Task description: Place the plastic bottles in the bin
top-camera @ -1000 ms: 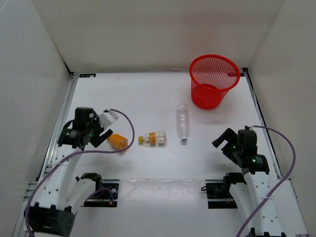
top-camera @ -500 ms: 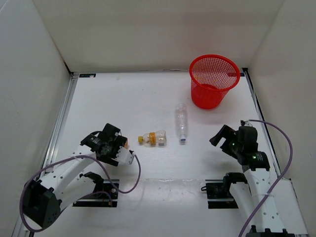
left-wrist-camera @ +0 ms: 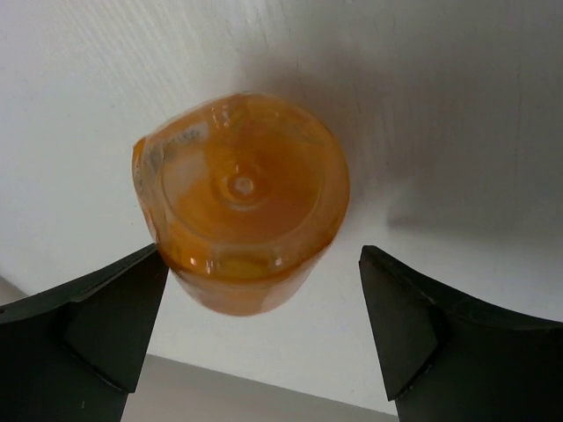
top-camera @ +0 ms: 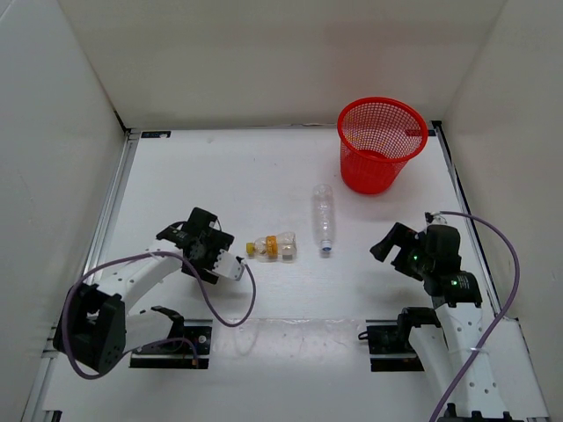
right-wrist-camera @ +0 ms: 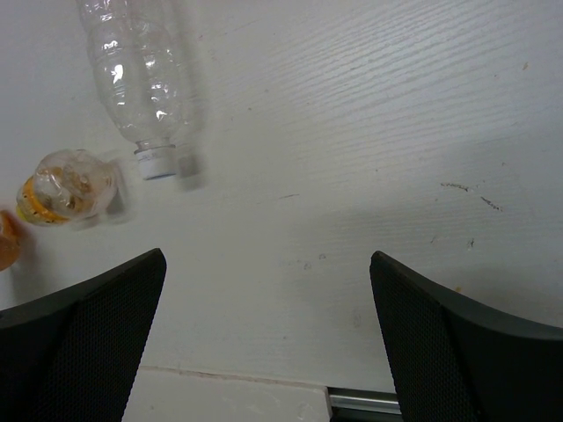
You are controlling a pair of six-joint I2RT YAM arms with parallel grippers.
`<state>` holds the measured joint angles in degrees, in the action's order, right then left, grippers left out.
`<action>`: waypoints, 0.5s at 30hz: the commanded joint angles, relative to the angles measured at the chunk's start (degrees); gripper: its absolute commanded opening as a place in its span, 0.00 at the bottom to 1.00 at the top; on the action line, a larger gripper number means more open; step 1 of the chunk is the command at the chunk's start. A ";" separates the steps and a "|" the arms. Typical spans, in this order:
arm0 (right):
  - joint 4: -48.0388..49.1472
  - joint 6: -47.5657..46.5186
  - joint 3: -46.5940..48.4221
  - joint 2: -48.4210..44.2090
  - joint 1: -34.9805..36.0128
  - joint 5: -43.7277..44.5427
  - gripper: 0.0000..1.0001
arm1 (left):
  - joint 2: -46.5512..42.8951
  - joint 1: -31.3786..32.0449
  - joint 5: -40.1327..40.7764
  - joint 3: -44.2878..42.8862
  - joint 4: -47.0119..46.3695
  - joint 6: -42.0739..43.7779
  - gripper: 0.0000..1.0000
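The left end effector (top-camera: 209,252) is low over the white counter (top-camera: 220,176) at the near left, with its jaws spread wide and nothing grasped. In the left wrist view the stubby orange-tinted bottle (left-wrist-camera: 242,198) lies on the counter between the two dark fingers (left-wrist-camera: 97,325), its round end turned towards the camera. The left-hand finger is just beside the bottle's edge, though whether they touch cannot be told, and the right-hand finger stands apart from it. From the top view this bottle is hidden beneath the end effector. The right end effector (top-camera: 390,245) hangs at the near right, also released and holding nothing, and its fingers (right-wrist-camera: 79,343) frame bare counter. The clear bottle with the yellow cap and yellow-orange label (top-camera: 273,247) lies on its side near the middle of the counter, just to the right of the left end effector, with its cap pointing left. The slim clear bottle (top-camera: 325,217) lies well apart from the right end effector, its length running away from the arms and its capped end (top-camera: 326,251) nearest them. The red mesh bin (top-camera: 369,171) stands upright at the far right corner, beyond the slim bottle. All three bottles are outside the bin.
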<state>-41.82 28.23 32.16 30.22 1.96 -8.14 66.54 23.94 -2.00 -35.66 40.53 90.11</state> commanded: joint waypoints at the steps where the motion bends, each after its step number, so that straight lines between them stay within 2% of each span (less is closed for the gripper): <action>1: 1.39 -1.69 3.08 1.06 0.15 -1.53 1.00 | 3.93 0.66 -3.01 -2.48 -0.63 -1.33 1.00; 3: 1.39 -2.21 3.60 2.12 0.15 -1.53 1.00 | 7.18 0.67 -3.01 -4.76 -0.63 -4.14 1.00; 5: 1.39 -2.21 4.14 2.83 0.15 -1.53 1.00 | 8.86 0.67 -5.46 -6.78 -0.63 -6.86 0.92; 7: 1.39 -2.21 4.75 3.36 0.15 -1.53 1.00 | 10.61 0.67 -6.78 -10.21 -0.63 -12.04 0.71; 8: 1.92 -2.21 4.75 4.05 0.15 -1.53 1.00 | 11.15 0.67 -6.79 -11.18 0.15 -13.54 0.54; 11: 1.92 -2.21 5.36 4.68 0.15 -1.53 1.00 | 12.73 0.67 -6.09 -14.43 4.54 -15.66 0.39; 13: 1.92 -2.21 5.89 4.68 0.15 -1.53 1.00 | 13.26 -0.82 -6.09 -16.97 8.33 -17.06 0.10; 15: 2.44 -2.21 5.89 4.68 0.15 -1.53 1.00 | 13.26 -2.84 -6.09 -19.70 9.12 -20.04 0.10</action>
<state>-41.50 27.11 35.29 34.89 1.96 -8.43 80.31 23.44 -6.33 -51.35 45.21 75.20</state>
